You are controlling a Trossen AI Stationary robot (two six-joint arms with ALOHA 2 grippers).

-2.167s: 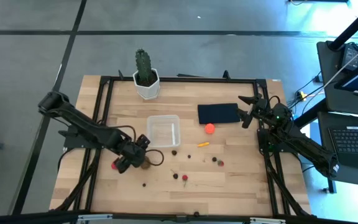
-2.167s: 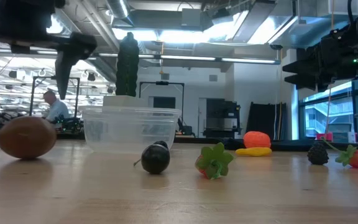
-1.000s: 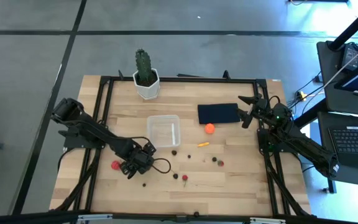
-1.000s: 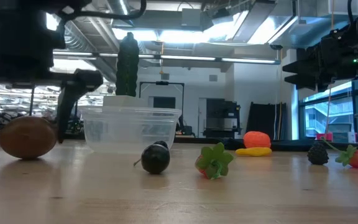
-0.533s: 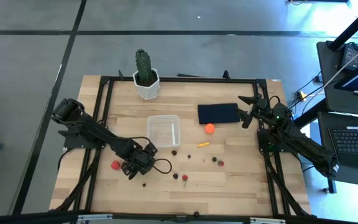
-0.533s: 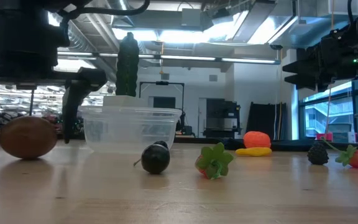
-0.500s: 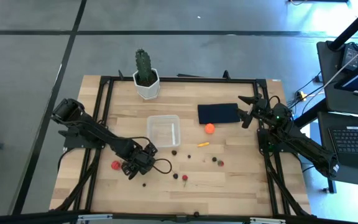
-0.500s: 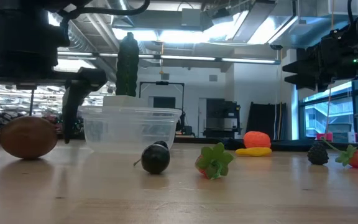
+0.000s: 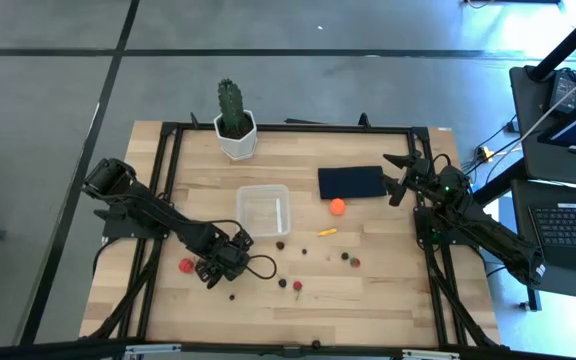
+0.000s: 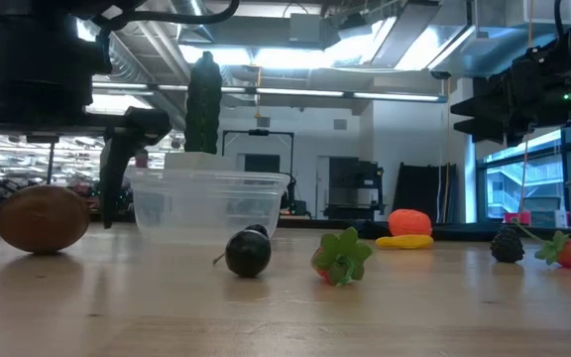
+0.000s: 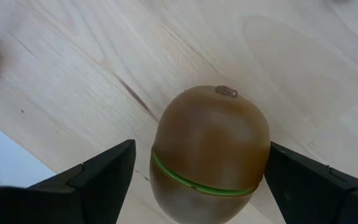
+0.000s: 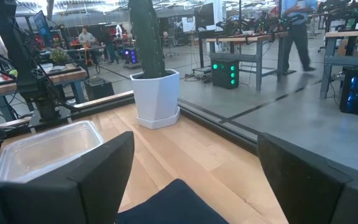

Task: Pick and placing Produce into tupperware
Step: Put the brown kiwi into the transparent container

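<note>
Fingers of the left gripper (image 11: 197,180) stand wide apart on either side of the brown kiwi (image 11: 209,152), which lies on the table (image 9: 388,290) near the clear container (image 9: 264,210); nothing is held; the right gripper (image 9: 396,178), also spread and empty, waits beside the navy rectangle (image 9: 350,182).

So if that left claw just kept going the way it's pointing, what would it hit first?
Most likely the brown kiwi: the left claw points down with its open fingers on either side of it. After that, the wooden table.
</note>
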